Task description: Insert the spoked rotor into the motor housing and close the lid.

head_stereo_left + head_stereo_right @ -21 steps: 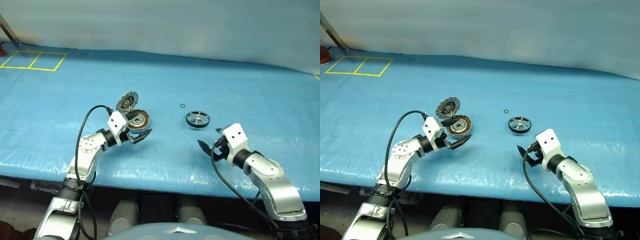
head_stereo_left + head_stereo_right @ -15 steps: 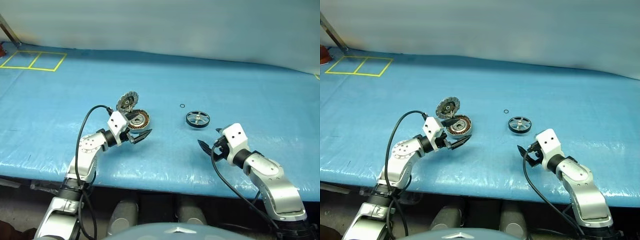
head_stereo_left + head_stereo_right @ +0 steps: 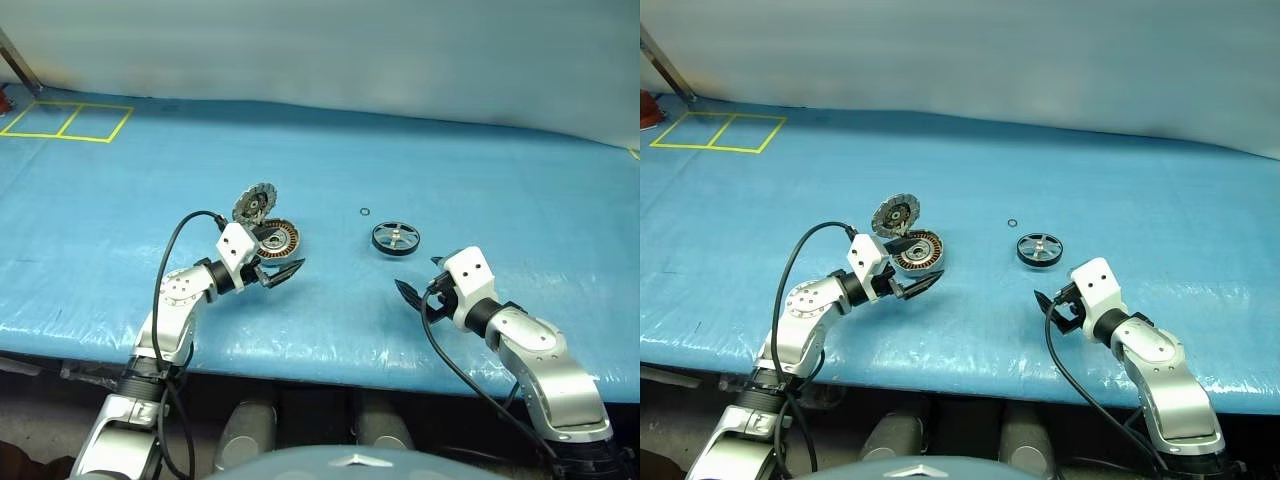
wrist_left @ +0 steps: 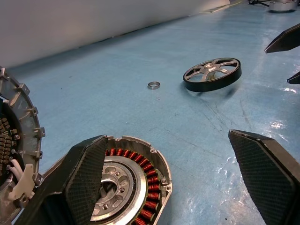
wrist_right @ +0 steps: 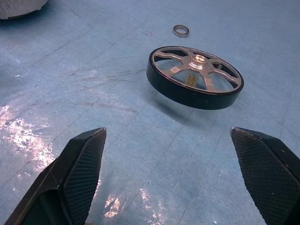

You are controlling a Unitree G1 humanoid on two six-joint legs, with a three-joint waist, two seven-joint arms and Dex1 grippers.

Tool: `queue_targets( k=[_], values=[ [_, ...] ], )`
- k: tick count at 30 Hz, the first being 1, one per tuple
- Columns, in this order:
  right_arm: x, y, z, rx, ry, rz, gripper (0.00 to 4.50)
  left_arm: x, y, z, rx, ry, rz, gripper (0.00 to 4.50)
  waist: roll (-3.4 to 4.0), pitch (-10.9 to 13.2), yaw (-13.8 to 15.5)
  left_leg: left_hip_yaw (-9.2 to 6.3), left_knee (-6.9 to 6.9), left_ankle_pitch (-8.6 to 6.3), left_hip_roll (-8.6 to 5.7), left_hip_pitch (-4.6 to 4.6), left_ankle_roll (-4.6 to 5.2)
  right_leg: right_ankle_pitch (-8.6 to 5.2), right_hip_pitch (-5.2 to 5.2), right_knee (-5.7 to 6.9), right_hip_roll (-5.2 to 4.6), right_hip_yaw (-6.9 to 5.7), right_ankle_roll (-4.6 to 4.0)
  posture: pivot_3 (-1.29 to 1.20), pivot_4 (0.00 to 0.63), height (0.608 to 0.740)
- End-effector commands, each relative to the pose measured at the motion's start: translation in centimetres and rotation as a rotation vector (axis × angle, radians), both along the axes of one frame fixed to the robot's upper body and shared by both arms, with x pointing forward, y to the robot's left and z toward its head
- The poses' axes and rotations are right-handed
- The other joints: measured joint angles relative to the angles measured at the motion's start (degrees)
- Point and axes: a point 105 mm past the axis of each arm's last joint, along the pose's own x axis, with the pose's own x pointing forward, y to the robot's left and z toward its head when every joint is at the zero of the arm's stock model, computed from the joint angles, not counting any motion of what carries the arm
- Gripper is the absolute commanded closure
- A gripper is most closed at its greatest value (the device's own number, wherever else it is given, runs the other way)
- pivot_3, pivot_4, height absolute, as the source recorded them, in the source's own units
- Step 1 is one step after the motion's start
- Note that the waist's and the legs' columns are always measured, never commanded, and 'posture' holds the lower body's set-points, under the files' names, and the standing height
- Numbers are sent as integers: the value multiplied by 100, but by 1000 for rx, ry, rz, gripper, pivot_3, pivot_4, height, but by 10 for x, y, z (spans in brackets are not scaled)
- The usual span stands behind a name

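Observation:
The motor housing [image 3: 279, 240] lies left of centre on the blue table, copper windings [image 4: 151, 199] showing. Its lid [image 3: 254, 202] stands tilted open at the housing's far-left side, inner face towards me. The spoked rotor [image 3: 396, 238], with a dark rim and silver spokes, rests on the table to the right of the housing, and also appears at rotor [image 5: 195, 77]. My left gripper [image 3: 283, 256] is open at the housing's near edge, one finger [image 4: 86, 176] overlapping it. My right gripper [image 5: 167, 131] is open, just short of the rotor, holding nothing.
A tiny thin ring [image 3: 365, 211] lies on the blue table cover [image 3: 330, 165] beyond the rotor, on its left. Yellow taped squares [image 3: 66, 120] mark the far left corner. A pale wall bounds the back; the table's front edge runs below both arms.

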Motion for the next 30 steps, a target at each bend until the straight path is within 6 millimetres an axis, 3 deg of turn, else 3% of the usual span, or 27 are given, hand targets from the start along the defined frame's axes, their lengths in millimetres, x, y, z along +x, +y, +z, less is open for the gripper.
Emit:
queue_targets(
  k=[1, 14, 24, 29, 30],
  values=[
    [2, 2, 11, -1, -50, 10, 21, 0, -3, 10, -6, -43, -12, 0, 0, 0, 0, 0, 0, 0, 0, 0, 0, 0, 0, 0, 0, 0, 0, 0, 150, 740],
    [1, 2, 10, -3, -45, 12, 21, -1, -4, 7, -4, -28, -17, 0, 0, 0, 0, 0, 0, 0, 0, 0, 0, 0, 0, 0, 0, 0, 0, 0, 150, 740],
    [4, 18, 9, 2, -31, 81, 21, -2, 7, 12, 40, -24, -5, 0, 1, 1, -10, 0, 0, 0, 0, 0, 0, 0, -1, 1, 0, 0, 0, 0, 150, 740],
    [19, 28, 10, -10, -37, 139, 21, -16, 0, 30, 247, -83, -121, 0, 0, 8, -35, 2, 1, 0, 1, -1, 0, 0, -3, 1, 1, 0, 0, 0, 150, 740],
    [23, 29, 15, -1, -50, 154, 21, -22, -3, 34, 361, -121, -191, 0, -4, 10, -29, 3, 0, 0, 1, -1, 0, 0, -3, 0, -1, 0, 0, 0, 150, 740]
  ],
)
